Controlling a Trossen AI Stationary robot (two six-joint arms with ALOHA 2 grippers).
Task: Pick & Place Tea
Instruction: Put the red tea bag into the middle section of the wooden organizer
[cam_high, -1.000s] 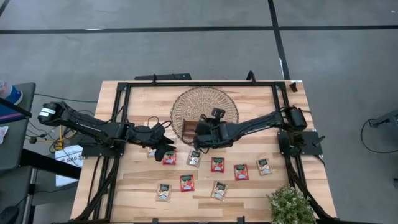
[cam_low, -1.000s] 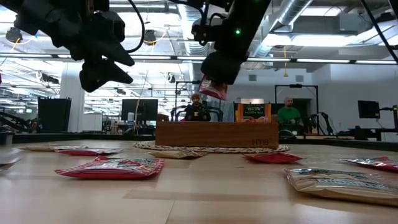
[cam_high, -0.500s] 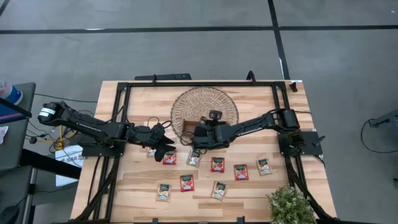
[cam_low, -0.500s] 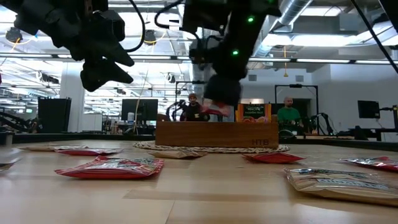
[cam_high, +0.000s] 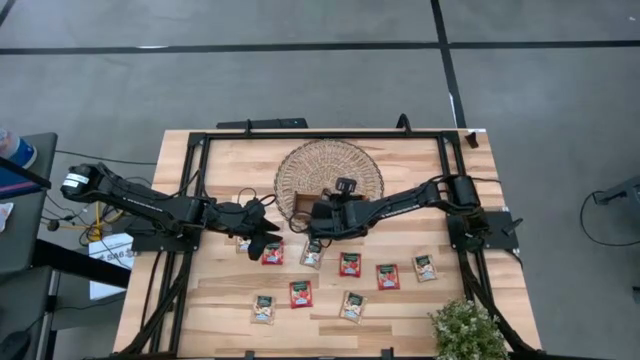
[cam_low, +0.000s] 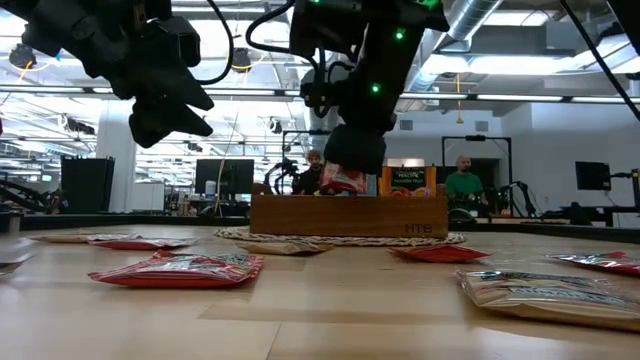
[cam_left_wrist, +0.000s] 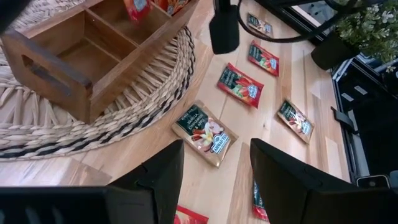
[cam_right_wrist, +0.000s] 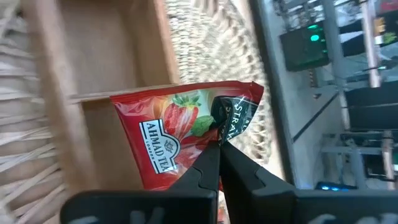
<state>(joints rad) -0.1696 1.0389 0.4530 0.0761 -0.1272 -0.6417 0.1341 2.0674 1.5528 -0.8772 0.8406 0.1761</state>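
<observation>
- Red foil shows between the right gripper's (cam_right_wrist: 219, 144) fingers: a strawberry tea sachet (cam_right_wrist: 180, 130) is pinched by its dark top edge, jaws clenched tight on it
- In the low view that sachet (cam_low: 343, 180) hangs under the right gripper (cam_low: 352, 160), its lower edge level with the top wall of the wooden tray (cam_low: 348, 215)
- From above, the right gripper (cam_high: 318, 217) sits over the tray's (cam_high: 297, 205) 3 o'clock end; the tray stands on the round wicker mat (cam_high: 329, 175) at the table's (cam_high: 420, 300) 12 o'clock side
- The right wrist view shows the held sachet over a tray compartment (cam_right_wrist: 118, 56), with a wooden divider (cam_right_wrist: 124, 94) beside it; whether the sachet touches the wood cannot be told
- The left gripper (cam_high: 268, 232) hovers at about 8 o'clock from the mat, jaws part open and grasping nothing
- Seen in the left wrist view, a pale sachet with a dark-green top (cam_left_wrist: 204, 131) lies on the table just off the mat's (cam_left_wrist: 137, 106) edge, ahead of the left gripper's fingers (cam_left_wrist: 158, 177)
- That same view shows one sachet standing in the tray's far compartment (cam_left_wrist: 155, 6)
- More sachets lie flat on the table toward 6 o'clock from the mat: red ones (cam_high: 349, 264) and pale ones (cam_high: 425, 267), set apart from each other
- A potted plant (cam_high: 467, 330) stands at the table's 5 o'clock corner
- Two people (cam_low: 462, 185) sit in the room beyond the table
</observation>
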